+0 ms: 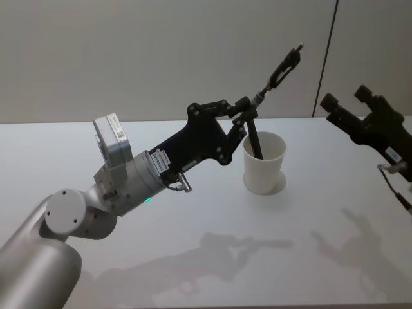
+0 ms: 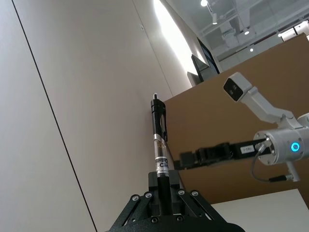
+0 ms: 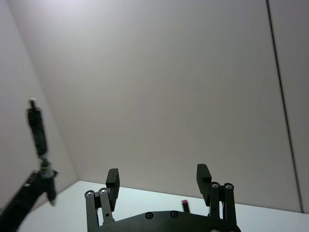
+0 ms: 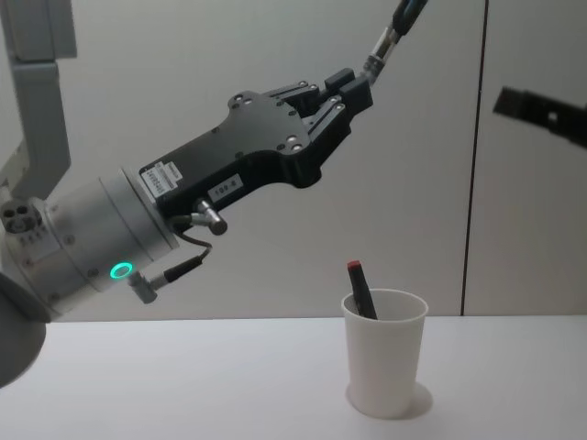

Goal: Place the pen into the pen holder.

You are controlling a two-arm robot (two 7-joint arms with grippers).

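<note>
left hand (image 1: 248, 109) on its grey and black arm is the biggest thing in front of the robot. it reaches forward from the robot's left, raised high over the white worktop (image 1: 193, 257). its fingers are closed tight around the lower end of the pen (image 1: 280, 67). in the chest view this hand sits well above the cup (image 4: 385, 353) and a little to its left, with clear air between them.

the worktop runs wide and pale up to a plain grey wall (image 1: 161, 58).

right hand (image 1: 346, 98) is held up off the worktop on the robot's right, well apart from the cup. its two black fingers stand spread apart.

the cup, white paper with a rolled rim, stands upright on the worktop right of centre, below the left hand.

the pen sticks out of the left hand's fingertips, slanting up and away from the robot. it has a black clip end at the top and a clear barrel with a label near the fingers. it is in the air, not in the cup.

a second pen (image 4: 360, 289), dark with a red tip, leans inside the cup with its top above the rim.
</note>
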